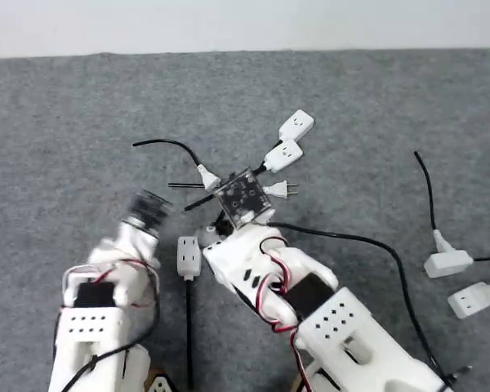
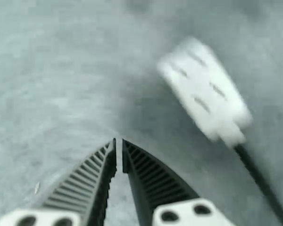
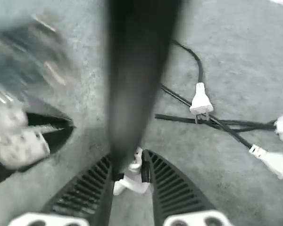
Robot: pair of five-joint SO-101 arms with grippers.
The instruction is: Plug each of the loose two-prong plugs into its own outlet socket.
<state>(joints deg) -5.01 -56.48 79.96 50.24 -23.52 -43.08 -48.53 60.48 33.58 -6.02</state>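
Right gripper [image 3: 130, 159] is clamping a white plug [image 3: 131, 178] between its ribbed fingers [image 3: 174, 188]. The plug's black cord [image 3: 137, 80] is running up out of the jaws, close to the lens and blurred. In the high view that arm is sitting mid-table, with its wrist over the knot of cables.

Left gripper [image 2: 119, 141] is gripping nothing. Its fingers [image 2: 89, 179] are pinching almost together, leaving just a thin slit at the tips, and it is hovering over the bare grey mat [image 2: 52, 80]. An outlet socket [image 2: 203, 89] is lying flat near it, slots up, with a dark cord trailing off. In the high view the same socket [image 1: 188, 255] is lying between the two arms, its cord running toward the near edge.

Other loose parts:
- A second plug [image 3: 200, 101] is lying on the mat, prongs touching the crossed black cords, with its own cord curving away.
- A pronged plug [image 1: 279, 190] is lying just beside the right arm's wrist, prongs pointing away from it.
- Two more sockets, the far socket [image 1: 296, 125] and the near socket [image 1: 282, 155], are sitting close together just beyond the cable knot.
- Two white cord ends [image 1: 447, 263] are lying well apart from the rest, toward the right side; I can't tell whether they are plugs or sockets.
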